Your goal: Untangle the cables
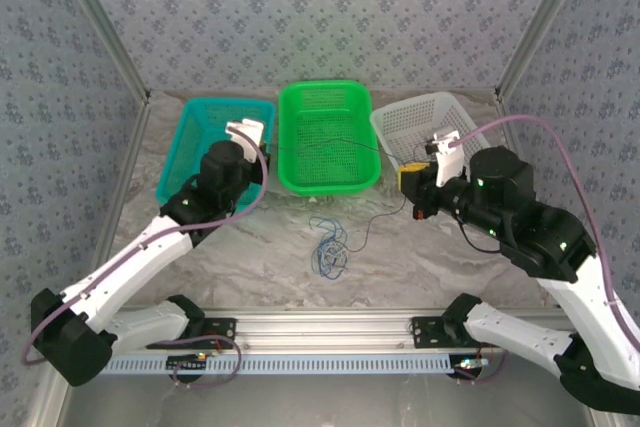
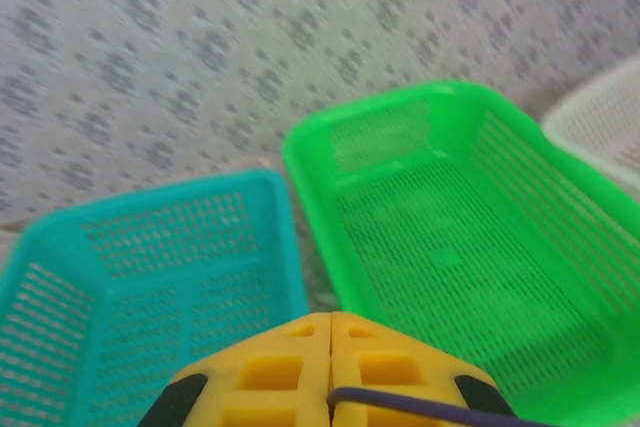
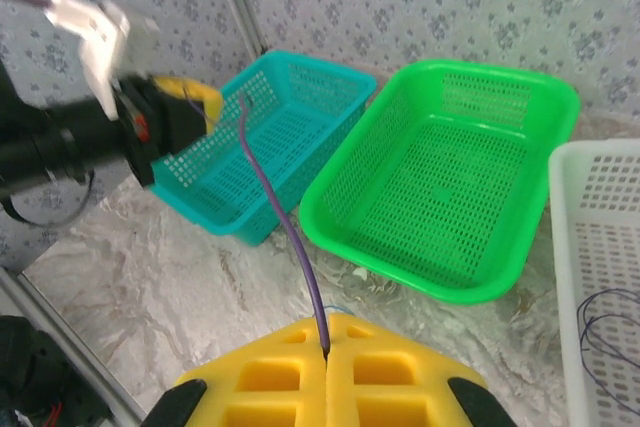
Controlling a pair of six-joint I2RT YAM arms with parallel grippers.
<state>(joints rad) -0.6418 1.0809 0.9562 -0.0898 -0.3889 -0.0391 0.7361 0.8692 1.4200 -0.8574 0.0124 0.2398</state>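
**Top external**
- 3 baskets in a row along the far edge of the desk (image 1: 240, 252): teal basket (image 1: 200, 137), green basket (image 1: 340, 182), white basket (image 1: 400, 122). Their rims nearly touch.
- The left arm (image 1: 228, 162) is over the teal basket's near right corner.
- The right pincer (image 1: 413, 183) is at the white basket's near rim.
- A purple cable (image 1: 345, 144) runs thin and taut across the green basket, between the 2 arms.
- A blue cable (image 1: 328, 257) lies in a loose tangle on open desk in front of the green basket, well apart from both arm bases. A dark strand leads from it toward the right pincer.
- Bare desk lies to either side of the tangle.

**Left wrist**
- The left pincer (image 2: 330, 347) has its yellow pads pressed together. The purple cable comes out of the seam and leads off to the right.
- Teal and green rims lie just ahead, with a narrow gap between them.

**Right wrist**
- The right pincer's pads are pressed together, pinching the purple cable, which rises toward the left pincer above the teal basket.
- Thin purple loops lie inside the white basket.
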